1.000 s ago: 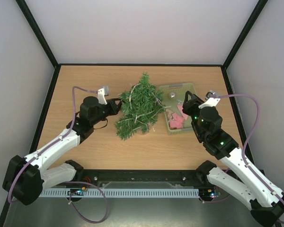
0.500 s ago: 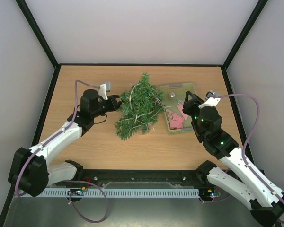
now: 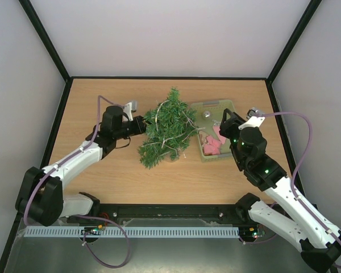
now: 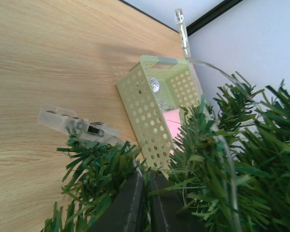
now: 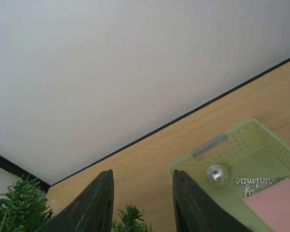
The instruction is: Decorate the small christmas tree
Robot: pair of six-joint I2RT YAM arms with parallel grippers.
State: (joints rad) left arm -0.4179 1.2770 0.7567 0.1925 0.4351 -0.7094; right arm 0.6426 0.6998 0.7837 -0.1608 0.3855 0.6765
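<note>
Because the small christmas tree [image 3: 167, 126] is a bundle of bristly branches that should bend and spring back, it looks light and easy to shove across the table [image 3: 102, 182]. It is probably best held by the stem or a thick branch near the base rather than by the soft needle tips, which would slip out of a pinch. It sits in the middle of the overhead frame, tip toward the top, just left of the pale green basket [image 3: 216, 104], with a thin clear light string [image 4: 183, 36] draped over it. The left arm stretches from the lower left to the tree's left edge; the left gripper [image 4: 144, 203] is buried in needles, fingers pressed together, and whether the wire is pinched between them cannot be told. The right arm reaches in from the lower right, the right gripper [image 5: 142, 176] hovering over the basket, fingers apart and empty.
</note>
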